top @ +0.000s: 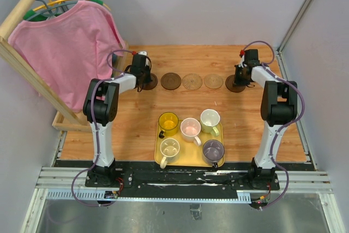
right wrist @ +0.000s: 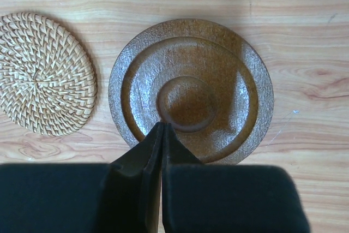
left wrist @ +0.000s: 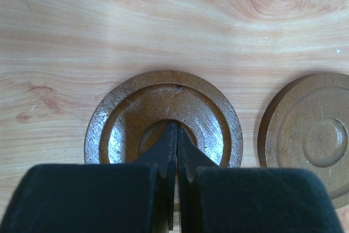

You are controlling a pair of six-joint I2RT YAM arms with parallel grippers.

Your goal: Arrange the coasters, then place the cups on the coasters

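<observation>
- At the far left I'm seeing a pink shirt hanging on a wooden rack, just off the table.
- The left gripper is sitting with its jaws pressed together, holding nothing, its tips pointing down over the centre of the leftmost dark coaster. I can't tell from the wrist view whether the tips are actually touching the wood.
- Just beside that one, the second dark coaster is lying flat, apart from it by a narrow gap.
- The first woven tan coaster and the second woven tan coaster are lying next in the same row across the far part of the table.
- The right dark coaster is closing the row, near the second woven one but not touching it.
- The right gripper is hovering over that coaster's central dimple, fingers closed tight and empty.
- Nearer to me, the yellow tray is carrying all five cups: the yellow cup and cream cup at the left, the pinkish cup in the middle, the pale green cup and purple-grey cup at the right.
</observation>
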